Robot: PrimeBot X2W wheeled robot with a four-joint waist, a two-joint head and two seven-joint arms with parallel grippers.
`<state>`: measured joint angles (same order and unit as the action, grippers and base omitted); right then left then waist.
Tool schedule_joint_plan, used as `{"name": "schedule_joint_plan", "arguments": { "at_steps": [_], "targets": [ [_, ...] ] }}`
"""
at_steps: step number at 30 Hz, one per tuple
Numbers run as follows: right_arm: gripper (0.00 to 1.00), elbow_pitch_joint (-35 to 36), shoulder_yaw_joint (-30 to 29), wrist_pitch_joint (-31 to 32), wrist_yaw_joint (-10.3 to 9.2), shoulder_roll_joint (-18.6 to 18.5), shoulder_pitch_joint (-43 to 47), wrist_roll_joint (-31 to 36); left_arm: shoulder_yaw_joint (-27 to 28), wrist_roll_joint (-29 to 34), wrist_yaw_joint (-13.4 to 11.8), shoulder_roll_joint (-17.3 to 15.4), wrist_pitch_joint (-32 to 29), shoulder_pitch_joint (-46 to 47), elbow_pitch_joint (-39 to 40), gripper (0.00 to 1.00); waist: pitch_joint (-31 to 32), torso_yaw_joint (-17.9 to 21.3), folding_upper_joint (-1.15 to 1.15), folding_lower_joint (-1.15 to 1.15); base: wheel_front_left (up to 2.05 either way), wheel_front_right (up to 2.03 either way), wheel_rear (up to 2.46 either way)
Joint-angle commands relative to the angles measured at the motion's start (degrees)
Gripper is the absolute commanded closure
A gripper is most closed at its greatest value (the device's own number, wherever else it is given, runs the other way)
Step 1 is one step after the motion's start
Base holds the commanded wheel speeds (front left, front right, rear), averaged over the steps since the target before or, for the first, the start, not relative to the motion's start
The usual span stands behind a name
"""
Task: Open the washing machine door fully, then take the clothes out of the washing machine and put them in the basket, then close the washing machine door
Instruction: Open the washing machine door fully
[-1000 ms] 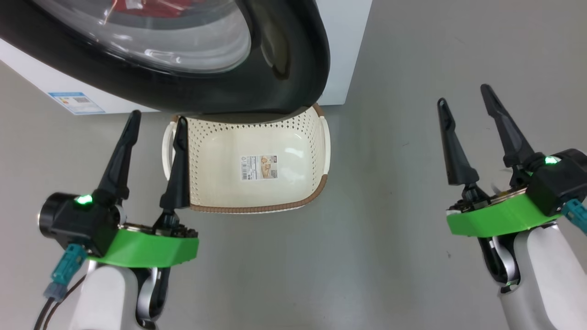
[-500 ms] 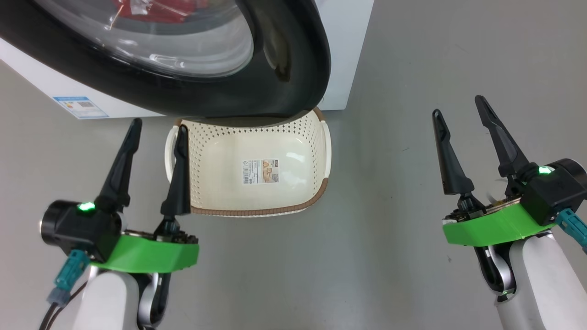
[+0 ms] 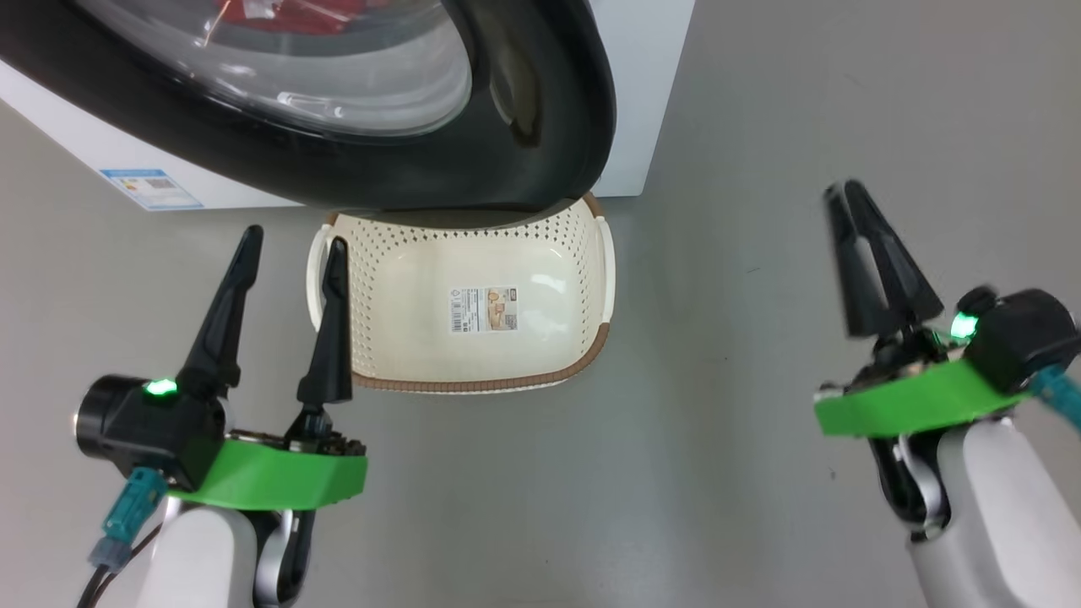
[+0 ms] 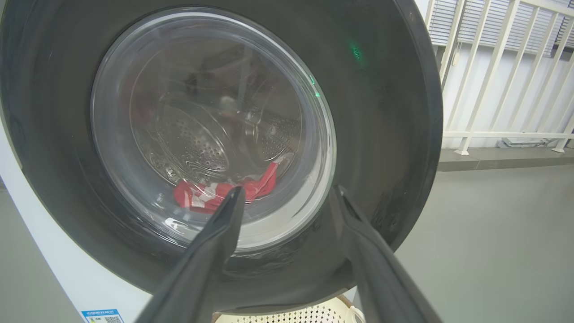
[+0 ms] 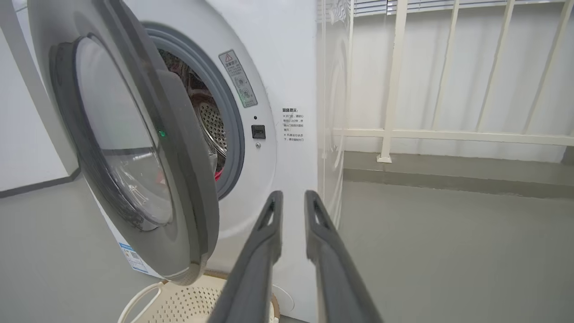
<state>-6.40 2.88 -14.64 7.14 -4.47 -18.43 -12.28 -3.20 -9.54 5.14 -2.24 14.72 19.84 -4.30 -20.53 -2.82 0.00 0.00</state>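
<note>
A: Seeing left claw (image 3: pixel 295 236) spread wide and empty at lower left of head view, fingers pointing up frame, pale forearm rising from bottom edge. One finger crossing the left handle of the basket (image 3: pixel 473 384) in frame; contact unclear.
B: Agreed. Reading right claw (image 3: pixel 844 187) as narrow, nothing between fingers, slightly blurred. Sitting at right of frame, well apart from basket, over bare floor (image 3: pixel 743 279).
A: From left wrist: facing washing machine door (image 4: pixel 385 112) glass head-on, red clothes (image 4: pixel 197 199) behind it, low in drum.
B: From right wrist: seeing door edge-on and ajar, standing off the washing machine (image 5: pixel 291 80) front, grey ring and drum in the gap. White railing (image 5: pixel 394 67) at upper right.
A: Back in head view: door's lower rim overhanging basket's far edge. Open floor right of basket and machine.
</note>
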Motion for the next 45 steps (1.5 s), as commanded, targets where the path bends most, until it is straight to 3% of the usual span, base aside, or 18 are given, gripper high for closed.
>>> {"name": "schedule_joint_plan", "arguments": {
  "at_steps": [1, 5, 6, 12, 19, 26, 32, 40, 45],
  "targets": [
    [1.00, 0.7, 1.4, -0.4, 0.35, 0.4, -3.0, -4.8, 1.8, 0.8, 0.2, -0.7, 0.3, -0.4, 2.0, 0.00, -0.3, -0.3, 0.00, 0.00, 0.00, 0.00, 0.00],
    [1.00, -1.7, 1.8, -0.4, 0.35, 0.9, -7.2, -19.2, 1.3, 0.3, 0.1, -0.7, 0.3, -0.2, 2.7, 0.00, -0.9, -1.2, 0.00, 0.00, 0.00, 0.00, 0.00],
    [1.00, -1.7, 1.8, -0.4, 0.35, 0.9, -7.2, -19.2, 1.3, 0.3, 0.1, -0.7, 0.3, -0.2, 2.7, 0.00, -0.9, -1.2, 0.00, 0.00, 0.00, 0.00, 0.00],
    [1.00, -4.6, 4.7, 2.9, 0.35, -1.6, -14.2, -41.0, 0.4, -0.2, 0.0, -0.7, 0.3, 0.0, 4.3, 0.00, -2.0, -2.6, 0.00, 0.00, 0.00, 0.00, 0.00],
    [1.00, -6.2, 6.0, 16.3, 0.35, -4.5, -22.2, -64.2, -0.1, -1.2, 0.1, -0.7, 0.3, 1.7, 4.4, 0.00, -3.9, -4.6, 0.00, 0.00, 0.00, 0.00, 0.00],
    [1.00, -11.6, 5.3, 33.2, 0.35, -4.9, -30.4, -80.8, -1.2, -2.4, -0.1, -0.7, 0.3, 2.8, 4.1, 0.00, -5.1, -6.0, 0.00, 0.00, 0.00, 0.00, 0.00],
    [1.00, -18.0, 5.6, 44.2, 0.35, -5.1, -38.2, -87.5, -1.4, -3.1, -0.6, -0.6, 0.3, 3.2, 4.5, 0.00, -6.2, -6.7, 0.00, 0.00, 0.00, 0.00, 0.00],
    [1.00, -25.3, 8.1, 53.3, 0.35, -6.0, -46.0, -88.1, -1.1, -3.0, -0.8, -0.6, 0.3, 3.4, 4.4, 0.00, -7.2, -7.1, 0.00, 0.00, 0.00, 0.00, 0.00],
    [1.00, -26.1, 9.7, 56.8, 0.35, -5.7, -47.2, -87.3, -0.8, -2.5, -0.9, -0.6, 0.3, 3.4, 4.0, 0.00, -7.4, -7.1, 0.00, 0.00, 0.00, 0.00, 0.00]
  ]
}}
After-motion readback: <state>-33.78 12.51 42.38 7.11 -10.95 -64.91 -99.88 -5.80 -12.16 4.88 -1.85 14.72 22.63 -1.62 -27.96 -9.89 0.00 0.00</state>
